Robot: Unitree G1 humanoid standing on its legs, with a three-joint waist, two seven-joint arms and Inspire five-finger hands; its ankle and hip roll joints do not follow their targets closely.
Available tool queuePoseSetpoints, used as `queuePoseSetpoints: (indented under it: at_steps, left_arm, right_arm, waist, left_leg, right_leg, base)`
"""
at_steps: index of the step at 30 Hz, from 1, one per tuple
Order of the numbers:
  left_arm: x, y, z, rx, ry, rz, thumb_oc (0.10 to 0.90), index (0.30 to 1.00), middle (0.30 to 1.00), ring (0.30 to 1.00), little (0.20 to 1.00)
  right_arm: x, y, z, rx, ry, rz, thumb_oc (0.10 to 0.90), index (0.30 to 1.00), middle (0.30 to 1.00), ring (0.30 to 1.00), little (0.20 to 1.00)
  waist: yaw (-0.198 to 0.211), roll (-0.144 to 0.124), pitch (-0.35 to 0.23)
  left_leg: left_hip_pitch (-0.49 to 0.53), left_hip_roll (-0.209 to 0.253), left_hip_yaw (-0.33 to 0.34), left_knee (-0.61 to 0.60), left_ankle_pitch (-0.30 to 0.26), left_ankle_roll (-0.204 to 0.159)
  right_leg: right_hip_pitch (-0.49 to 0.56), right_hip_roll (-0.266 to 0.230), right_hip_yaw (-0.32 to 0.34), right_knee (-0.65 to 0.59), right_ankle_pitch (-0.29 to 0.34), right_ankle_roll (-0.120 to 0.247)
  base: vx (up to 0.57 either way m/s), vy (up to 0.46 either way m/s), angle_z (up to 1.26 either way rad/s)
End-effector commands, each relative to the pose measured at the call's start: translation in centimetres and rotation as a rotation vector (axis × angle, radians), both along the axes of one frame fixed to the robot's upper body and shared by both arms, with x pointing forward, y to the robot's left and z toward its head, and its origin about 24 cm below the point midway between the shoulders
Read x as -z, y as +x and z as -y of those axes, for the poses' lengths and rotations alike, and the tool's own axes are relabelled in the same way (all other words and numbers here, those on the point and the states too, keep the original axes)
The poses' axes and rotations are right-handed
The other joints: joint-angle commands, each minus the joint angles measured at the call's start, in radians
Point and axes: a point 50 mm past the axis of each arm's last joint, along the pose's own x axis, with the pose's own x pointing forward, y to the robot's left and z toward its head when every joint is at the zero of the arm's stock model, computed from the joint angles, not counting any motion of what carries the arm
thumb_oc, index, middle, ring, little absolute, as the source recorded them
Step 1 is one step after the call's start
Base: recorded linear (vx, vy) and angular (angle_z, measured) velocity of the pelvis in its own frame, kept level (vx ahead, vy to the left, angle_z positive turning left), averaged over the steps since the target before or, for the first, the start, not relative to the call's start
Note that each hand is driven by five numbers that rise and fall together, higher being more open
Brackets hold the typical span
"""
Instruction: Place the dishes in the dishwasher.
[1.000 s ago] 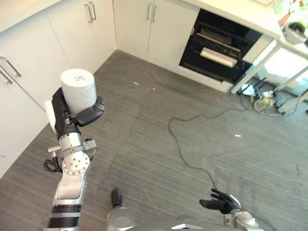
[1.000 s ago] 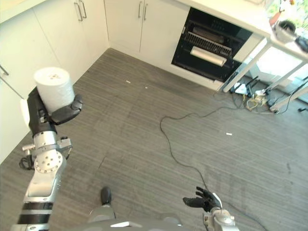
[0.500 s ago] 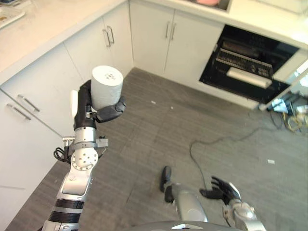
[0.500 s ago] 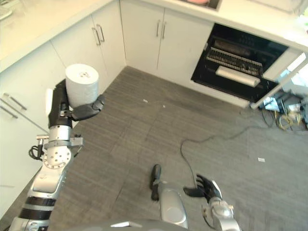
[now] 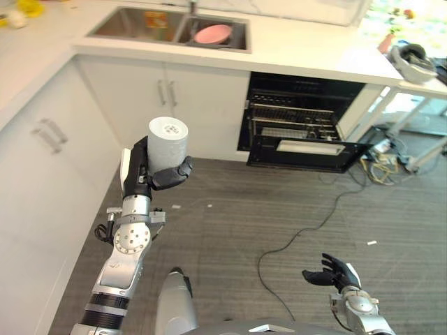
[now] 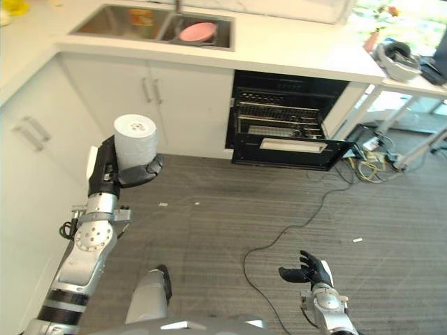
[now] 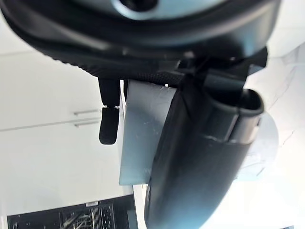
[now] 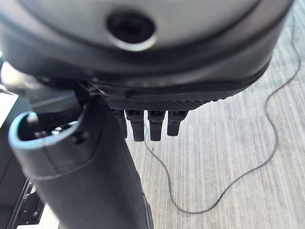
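While the left robot hand [image 5: 143, 174] is raised in front of the white cabinets [image 5: 42, 146], its fingers and thumb are curled round a white cylindrical cup [image 5: 166, 143], which stands upright in the grip with its flat end facing up. In the left wrist view the cup's pale wall [image 7: 140, 129] shows between the thumb and a fingertip [image 7: 108, 125]. Low at the robot's right side, the right robot hand [image 6: 307, 271] hangs above the grey floor [image 5: 293, 209] with its fingers spread and relaxed, holding nothing. Well ahead, the dishwasher [image 5: 297, 122] stands open under the bench [image 5: 300, 52], its racks visible and its door [image 5: 307, 150] lowered. A pink plate [image 5: 211, 33] lies in the sink [image 5: 136, 22] set into the bench.
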Motion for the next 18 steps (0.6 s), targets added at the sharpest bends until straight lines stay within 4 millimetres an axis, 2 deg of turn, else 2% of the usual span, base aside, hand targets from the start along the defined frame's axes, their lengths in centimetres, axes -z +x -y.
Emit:
queuePoseSetpoints:
  at_steps: [1,2,3,4,5,6,7,8,9,10,11,12,13,14,16,18]
  left_arm:
    - [-5.4,0.1,1.0,0.073,0.037,0.282,0.400,0.300,0.300,0.300,0.300]
    - [-5.4,0.1,1.0,0.073,0.037,0.282,0.400,0.300,0.300,0.300,0.300]
    - [-4.3,0.5,3.8,0.159,-0.110,0.262,0.400,0.300,0.300,0.300,0.300]
    - [-4.5,0.5,3.2,0.134,-0.062,0.258,0.400,0.300,0.300,0.300,0.300]
    - [-4.7,0.8,3.3,0.138,-0.047,0.269,0.400,0.300,0.300,0.300,0.300]
    - [-4.7,0.9,3.4,0.139,-0.047,0.269,0.400,0.300,0.300,0.300,0.300]
    - [-4.8,1.0,3.7,0.157,-0.028,0.276,0.400,0.300,0.300,0.300,0.300]
    - [-5.4,1.3,4.5,0.213,0.070,0.284,0.400,0.300,0.300,0.300,0.300]
    - [-5.3,1.4,4.6,0.221,0.103,0.275,0.400,0.300,0.300,0.300,0.300]
    - [-5.5,1.5,4.5,0.222,0.118,0.278,0.400,0.300,0.300,0.300,0.300]
    - [-5.5,1.5,4.5,0.222,0.118,0.277,0.400,0.300,0.300,0.300,0.300]
    - [-5.6,1.5,4.5,0.220,0.121,0.280,0.400,0.300,0.300,0.300,0.300]
    - [-5.9,1.5,4.3,0.212,0.119,0.291,0.400,0.300,0.300,0.300,0.300]
    - [-5.8,1.4,4.2,0.208,0.114,0.292,0.400,0.300,0.300,0.300,0.300]
    - [-5.6,1.1,3.9,0.192,0.102,0.293,0.400,0.300,0.300,0.300,0.300]
    - [-5.2,0.9,3.7,0.175,0.102,0.285,0.400,0.300,0.300,0.300,0.300]
  right_arm:
    - [-1.5,0.9,2.0,-0.005,-0.089,0.066,0.800,0.900,0.900,0.900,0.900]
    - [-1.5,0.9,2.0,-0.005,-0.089,0.065,0.800,0.900,0.900,0.900,0.900]
    - [2.4,1.0,-6.4,-0.037,-0.008,-0.093,0.800,0.900,0.900,0.900,0.900]
    - [2.8,-1.8,-2.2,0.012,-0.082,-0.175,0.800,0.900,0.900,0.900,0.900]
    - [3.2,-4.1,-1.1,0.067,-0.063,-0.210,0.800,0.900,0.900,0.900,0.900]
    - [3.2,-4.2,-1.1,0.068,-0.063,-0.210,0.800,0.900,0.900,0.900,0.900]
    - [3.4,-4.8,-0.8,0.116,-0.049,-0.221,0.800,0.900,0.900,0.900,0.900]
    - [3.7,-5.3,-0.7,0.175,-0.016,-0.249,0.800,0.900,0.900,0.900,0.900]
    - [3.8,-5.0,-1.2,0.203,0.013,-0.239,0.800,0.900,0.900,0.900,0.900]
    - [3.7,-4.2,-1.7,0.212,0.038,-0.212,0.800,0.900,0.900,0.900,0.900]
    - [3.7,-4.2,-1.7,0.213,0.037,-0.213,0.800,0.900,0.900,0.900,0.900]
    - [3.6,-3.6,-1.9,0.180,0.029,-0.205,0.800,0.900,0.900,0.900,0.900]
    - [3.4,-2.8,-2.0,0.132,0.010,-0.194,0.800,0.900,0.900,0.900,0.900]
    - [3.0,-1.8,-2.1,0.080,-0.018,-0.171,0.800,0.900,0.900,0.900,0.900]
    - [2.4,-0.5,-2.0,0.025,-0.058,-0.131,0.800,0.900,0.900,0.900,0.900]
    - [2.1,0.1,-2.0,0.012,-0.065,-0.102,0.800,0.900,0.900,0.900,0.900]
  waist:
    - [0.048,0.017,-0.010]
    - [0.048,0.017,-0.011]
    - [0.058,0.066,-0.035]
    - [0.059,0.077,-0.041]
    - [0.037,0.078,-0.044]
    - [0.038,0.077,-0.046]
    - [0.029,0.071,-0.052]
    - [0.015,0.065,-0.051]
    - [0.001,0.072,-0.044]
    - [0.004,0.083,-0.037]
    - [0.004,0.081,-0.040]
    - [0.011,0.088,-0.033]
    - [0.023,0.094,-0.031]
    - [0.033,0.099,-0.032]
    - [0.038,0.105,-0.027]
    - [0.042,0.100,-0.025]
  left_leg:
    - [0.206,0.038,-0.168,-0.295,0.098,-0.069]
    - [0.205,0.039,-0.167,-0.294,0.098,-0.069]
    - [0.240,0.039,-0.155,-0.281,0.100,-0.068]
    - [0.253,0.051,-0.151,-0.300,0.125,-0.076]
    - [0.257,0.041,-0.122,-0.305,0.135,-0.077]
    - [0.255,0.040,-0.122,-0.305,0.135,-0.076]
    - [0.269,0.016,-0.103,-0.307,0.124,-0.064]
    - [0.308,-0.010,-0.069,-0.309,0.088,-0.031]
    - [0.330,-0.015,-0.048,-0.309,0.069,-0.021]
    - [0.344,-0.013,-0.017,-0.309,0.064,-0.010]
    - [0.346,-0.015,-0.016,-0.309,0.056,-0.011]
    - [0.367,-0.022,0.006,-0.309,0.042,0.001]
    - [0.385,-0.028,0.037,-0.309,0.027,0.007]
    - [0.399,-0.032,0.063,-0.309,0.017,0.011]
    - [0.430,-0.032,0.097,-0.309,-0.002,0.016]
    - [0.461,-0.047,0.130,-0.309,-0.025,0.021]
  right_leg:
    - [-0.013,-0.107,0.049,0.038,-0.057,0.094]
    - [-0.015,-0.106,0.050,0.040,-0.058,0.094]
    - [0.001,-0.153,0.096,0.064,-0.076,0.127]
    - [-0.015,-0.157,0.087,0.078,-0.083,0.129]
    - [-0.032,-0.165,0.089,0.096,-0.073,0.139]
    - [-0.033,-0.167,0.088,0.097,-0.075,0.140]
    - [-0.057,-0.189,0.083,0.128,-0.051,0.166]
    - [-0.160,-0.206,0.107,0.288,0.039,0.191]
    - [-0.206,-0.197,0.099,0.362,0.063,0.198]
    - [-0.265,-0.194,0.063,0.433,0.090,0.206]
    - [-0.265,-0.197,0.063,0.436,0.082,0.205]
    - [-0.305,-0.218,-0.019,0.483,0.102,0.211]
    - [-0.330,-0.254,-0.139,0.491,0.115,0.202]
    - [-0.344,-0.264,-0.231,0.480,0.108,0.191]
    - [-0.357,-0.231,-0.333,0.428,0.061,0.180]
    - [-0.377,-0.199,-0.407,0.344,0.063,0.170]
  base:
    - [0.47,0.308,-1.48]
    - [0.44,0.556,-1.51]
    - [0.39,0.550,-1.51]
    - [0.44,0.706,-1.26]
    - [0.12,0.246,-0.87]
    - [0.13,0.311,-0.47]
    - [0.18,0.367,-0.02]
    - [0.24,0.497,-0.20]
    - [0.18,0.516,-0.45]
    - [0.11,0.301,-0.77]
    - [0.07,0.329,-0.47]
    - [0.10,0.337,-0.86]
    - [0.11,0.476,-1.15]
    - [0.12,0.392,-1.44]
    - [0.09,0.283,-0.98]
    - [0.07,0.180,-1.01]
